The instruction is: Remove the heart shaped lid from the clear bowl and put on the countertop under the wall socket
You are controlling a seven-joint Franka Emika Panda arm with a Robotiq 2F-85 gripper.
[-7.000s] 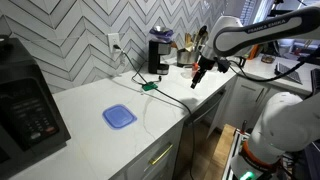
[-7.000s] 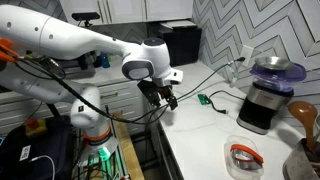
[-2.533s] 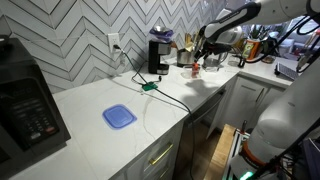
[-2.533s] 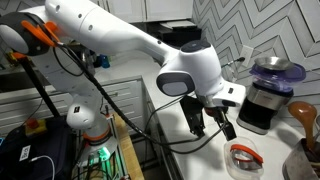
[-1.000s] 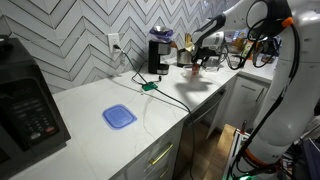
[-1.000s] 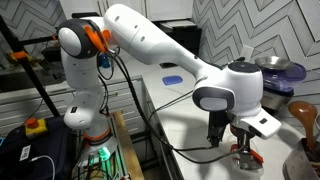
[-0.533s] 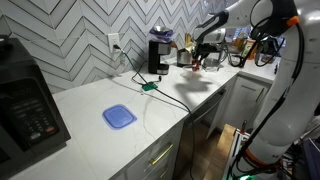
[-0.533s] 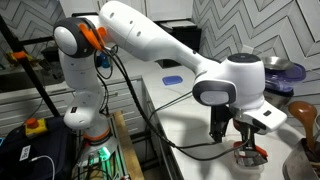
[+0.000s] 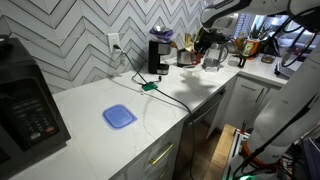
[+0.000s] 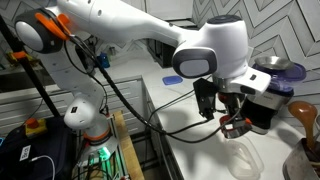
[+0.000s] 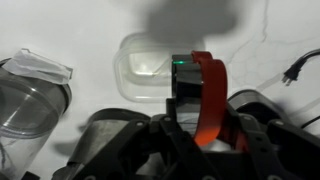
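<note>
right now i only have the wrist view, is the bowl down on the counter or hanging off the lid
Observer: Down. The clear bowl sits on the countertop, and the heart shaped lid is held clear above it in the gripper.
Operator: ok, where's the wall socket from here
Observer: The wall socket is in the tile far along the countertop from the gripper, past the black appliance.
Operator: anything already lying under it
Observer: A flat blue square lid lies in front of the socket, nearer the front edge than the wall.
</note>
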